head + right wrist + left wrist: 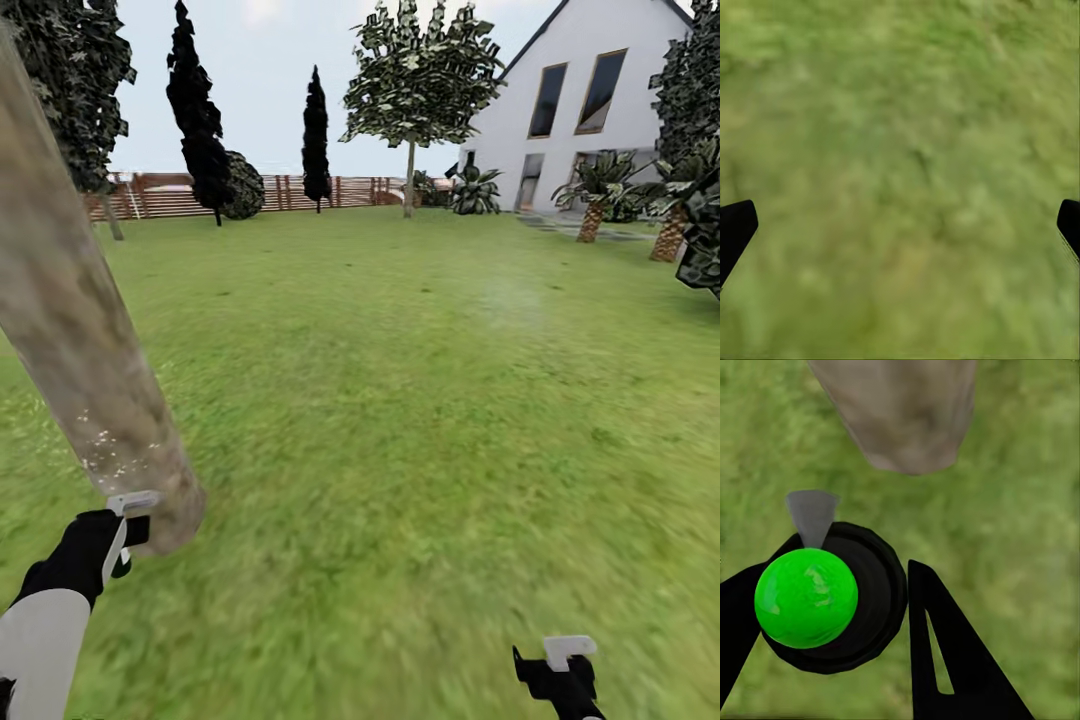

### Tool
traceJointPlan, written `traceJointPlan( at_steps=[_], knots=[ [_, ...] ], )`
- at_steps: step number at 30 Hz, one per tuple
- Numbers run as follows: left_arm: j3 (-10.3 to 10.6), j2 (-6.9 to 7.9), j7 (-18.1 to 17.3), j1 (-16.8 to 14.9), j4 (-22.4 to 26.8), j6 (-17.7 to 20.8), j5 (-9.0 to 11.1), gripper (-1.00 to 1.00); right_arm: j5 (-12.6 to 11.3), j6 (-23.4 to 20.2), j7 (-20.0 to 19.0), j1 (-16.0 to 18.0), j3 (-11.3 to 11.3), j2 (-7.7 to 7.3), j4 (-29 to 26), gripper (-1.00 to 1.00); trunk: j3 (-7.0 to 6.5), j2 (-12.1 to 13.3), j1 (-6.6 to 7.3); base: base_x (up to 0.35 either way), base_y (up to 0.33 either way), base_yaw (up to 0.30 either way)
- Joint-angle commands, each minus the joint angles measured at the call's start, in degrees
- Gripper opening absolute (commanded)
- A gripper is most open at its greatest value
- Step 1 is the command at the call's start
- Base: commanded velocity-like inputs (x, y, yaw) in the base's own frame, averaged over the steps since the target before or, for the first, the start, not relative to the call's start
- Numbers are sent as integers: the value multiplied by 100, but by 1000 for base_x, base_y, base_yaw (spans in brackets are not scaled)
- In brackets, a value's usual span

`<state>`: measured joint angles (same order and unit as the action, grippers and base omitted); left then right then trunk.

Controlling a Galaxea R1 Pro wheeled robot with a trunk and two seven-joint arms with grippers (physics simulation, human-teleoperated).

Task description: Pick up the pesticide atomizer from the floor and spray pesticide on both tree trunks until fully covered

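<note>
Your left gripper has the sprayer a short way off the tree trunk.

In the head view the trunk runs from the upper left of the frame down to the lower left, with pale pesticide specks dotting the bark near its base, and your left gripper overlaps the left of that end in view without touching it. In the left wrist view your fingers are closed around the sprayer, its green ball and black collar wedged between them, grey nozzle aimed at the trunk. Your right gripper is at the bottom right of the head view, hanging over plain grass; in the right wrist view its fingertips sit far apart at the frame's edges, holding nothing.
</note>
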<state>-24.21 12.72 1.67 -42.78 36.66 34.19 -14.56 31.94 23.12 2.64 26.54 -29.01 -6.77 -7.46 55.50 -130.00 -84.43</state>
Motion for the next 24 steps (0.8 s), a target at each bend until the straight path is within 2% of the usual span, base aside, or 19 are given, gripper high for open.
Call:
traceJointPlan(
  at_steps=[1,7,12,16,17,18,19,20,22,24],
  knots=[
    [7,-10,0,0,0,0,-10,-100,2,0,0,0,0,0,2,100,0,0,0,207,-207,277],
    [7,-39,5,-1,24,0,-33,-100,3,0,0,0,0,0,-1,100,0,0,0,106,-222,277],
    [-3,-21,-29,-4,102,12,-2,-100,-3,0,0,0,-4,1,-1,100,0,0,0,2,-22,277],
    [29,47,-95,-104,272,158,-12,-100,-3,0,0,0,-5,0,-1,100,0,0,0,0,-1,276],
    [49,34,-107,-224,277,309,-20,-100,-3,0,-5,0,-6,-5,-6,100,0,0,0,0,0,140],
    [123,32,-147,-340,278,443,-24,-100,-3,0,-7,0,-7,-8,-8,100,0,0,0,0,0,72],
    [420,50,-331,-555,280,637,-31,-100,1,0,-8,0,-5,-15,-9,100,0,0,0,0,0,19],
    [517,78,-452,-626,284,674,-39,-100,2,0,-4,0,-7,-16,-9,100,0,0,0,0,0,10],
    [596,425,-768,-749,281,711,-13,-100,-3,0,-1,0,-8,-18,-10,100,0,0,0,0,0,2],
    [608,763,-1266,-804,280,719,-45,-100,-3,0,0,0,-9,-22,-10,100,0,0,0,0,0,0]
  ],
)
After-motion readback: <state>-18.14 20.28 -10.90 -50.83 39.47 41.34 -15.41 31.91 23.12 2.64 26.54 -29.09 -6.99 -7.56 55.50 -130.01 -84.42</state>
